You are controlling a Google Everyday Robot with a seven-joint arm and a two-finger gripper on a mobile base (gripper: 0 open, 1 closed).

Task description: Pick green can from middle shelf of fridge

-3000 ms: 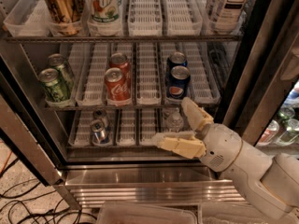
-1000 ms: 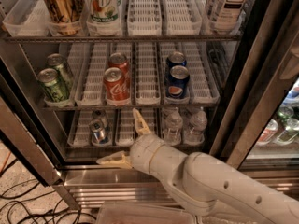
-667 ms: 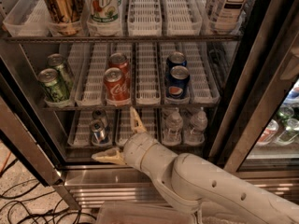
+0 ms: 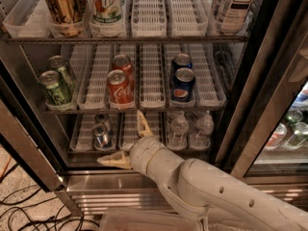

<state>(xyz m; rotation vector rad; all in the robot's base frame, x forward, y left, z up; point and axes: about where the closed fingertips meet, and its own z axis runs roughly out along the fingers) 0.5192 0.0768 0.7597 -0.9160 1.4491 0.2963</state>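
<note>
Two green cans stand in the leftmost lane of the middle shelf [image 4: 152, 105]: the front one [image 4: 55, 87] and one behind it [image 4: 61, 69]. The fridge [image 4: 144, 182] stands open with a steel base. My gripper [image 4: 129, 141] is open, its two tan fingers spread wide, in front of the bottom shelf, below and right of the green cans. One finger [image 4: 143, 124] points up toward the middle shelf, the other [image 4: 113, 160] points left. It holds nothing.
Two red cola cans [image 4: 119, 86] and two blue Pepsi cans [image 4: 183, 84] stand on the middle shelf. Silver cans [image 4: 101, 134] and water bottles [image 4: 178, 130] are on the bottom shelf. Tall cans [image 4: 62, 6] and a tea bottle [image 4: 237, 4] are above. Cables [image 4: 29, 211] lie on the floor.
My arm has swung left across the fridge front, from below the Pepsi cans to the middle of the bottom shelf. The fingers stay spread. The cans have not moved.
</note>
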